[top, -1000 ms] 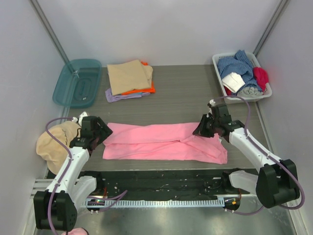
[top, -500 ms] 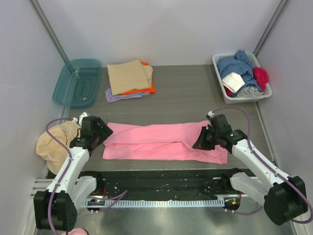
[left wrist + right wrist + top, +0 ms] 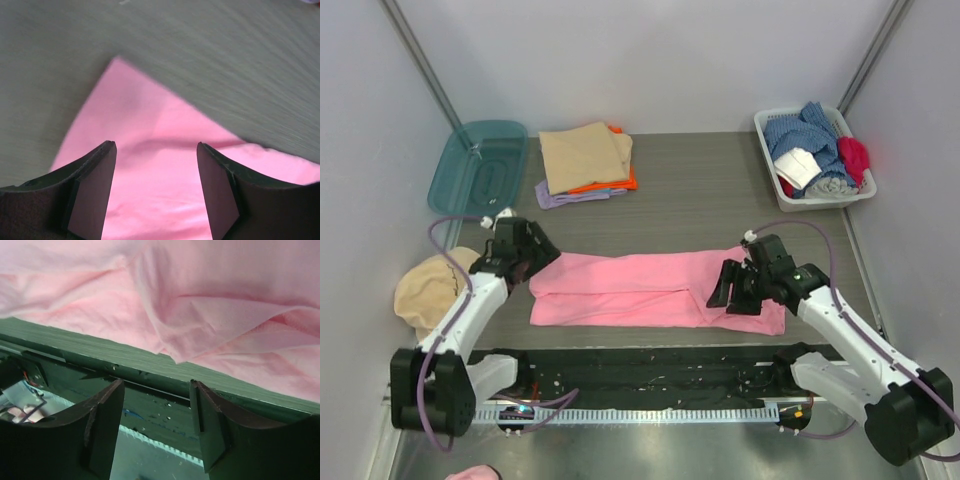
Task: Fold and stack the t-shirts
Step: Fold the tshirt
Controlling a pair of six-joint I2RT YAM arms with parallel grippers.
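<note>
The pink t-shirt (image 3: 655,290) lies flat on the tabletop (image 3: 710,200) close to the front edge, folded into a long band. Its long axis runs from left to right, parallel to that edge. The left tool (image 3: 156,150) hovers over the left end of the shirt, with jaws wide apart and holding nothing. The right tool (image 3: 156,387) is over the near hem at the right end, its jaws also apart and empty. The stack of folded t-shirts (image 3: 585,160), tan on top, sits at the back left, well apart from the pink one
</note>
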